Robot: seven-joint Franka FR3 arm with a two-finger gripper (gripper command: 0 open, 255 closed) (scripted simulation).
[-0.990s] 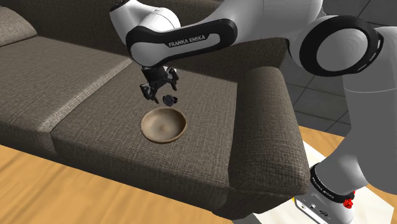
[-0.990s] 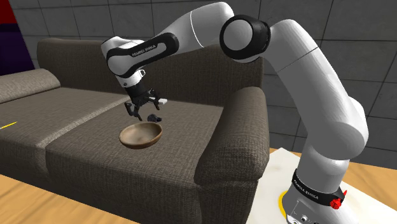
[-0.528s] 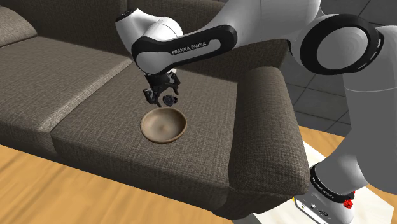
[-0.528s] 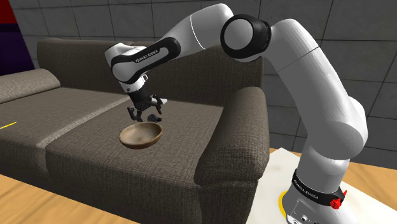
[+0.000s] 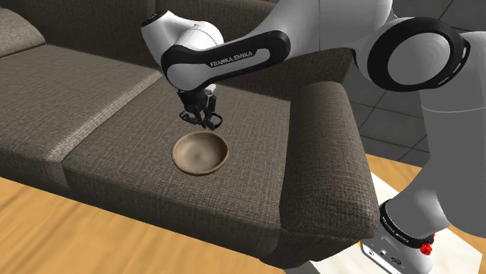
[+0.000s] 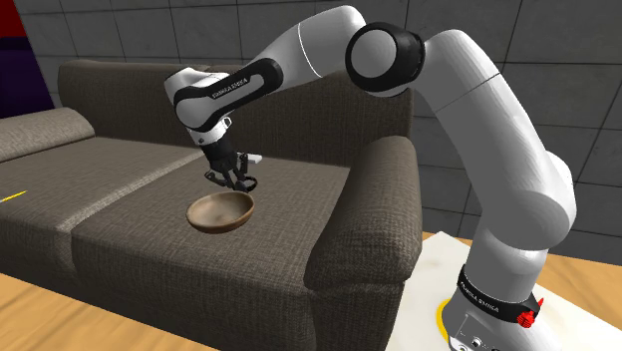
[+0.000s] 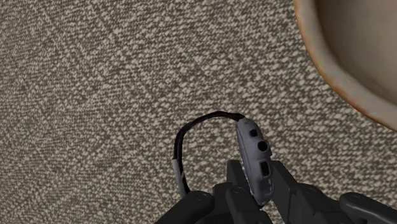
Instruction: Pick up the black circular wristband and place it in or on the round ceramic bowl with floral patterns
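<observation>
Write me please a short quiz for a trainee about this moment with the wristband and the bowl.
1. True or false: the wristband lies inside the bowl.
2. The fingers are: A open; B shut on nothing; C shut on the wristband.
3. On which piece of furniture does the bowl stand?
Key: 1 false; 2 C; 3 the sofa, on its seat.

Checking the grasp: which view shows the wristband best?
The wrist view: the wristband shows its loop and grey module clasped by the end effector. The shoulder and second exterior views show it as a small dark shape.
</observation>
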